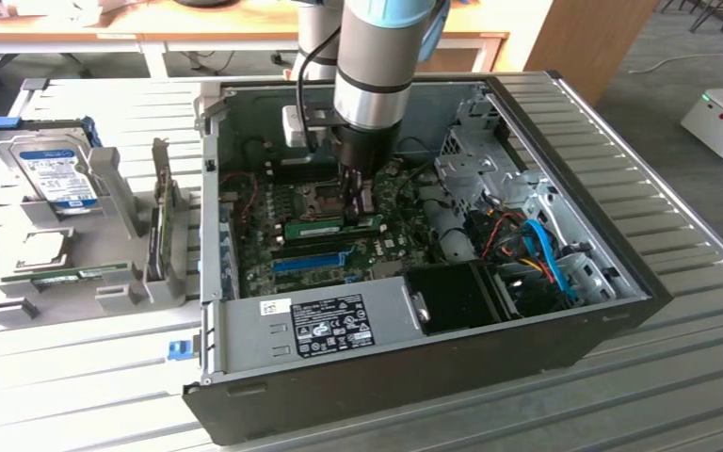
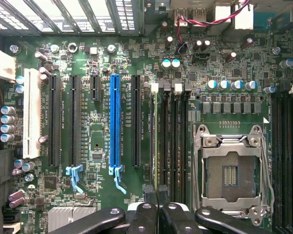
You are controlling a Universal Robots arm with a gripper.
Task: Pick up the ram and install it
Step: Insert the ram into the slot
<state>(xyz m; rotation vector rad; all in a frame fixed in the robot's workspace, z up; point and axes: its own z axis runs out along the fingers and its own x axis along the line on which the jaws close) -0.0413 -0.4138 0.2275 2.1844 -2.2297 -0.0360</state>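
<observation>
Saw long, thin green circuit-board ram stick (image 1: pixel 332 227) standing edgewise on the green motherboard (image 2: pixel 95 124), black metal gripper (image 1: pixel 364 212) narrow, fingers pressed together at its top edge. Judged light, stiff, fragile: best pinched by flat sides, away from chips.

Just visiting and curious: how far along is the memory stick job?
Pickup looks done: the jaws are shut on the ram, down inside the computer case over the motherboard. In hand: placing it. Left: seating, since I cannot tell it is in a slot yet.
</observation>
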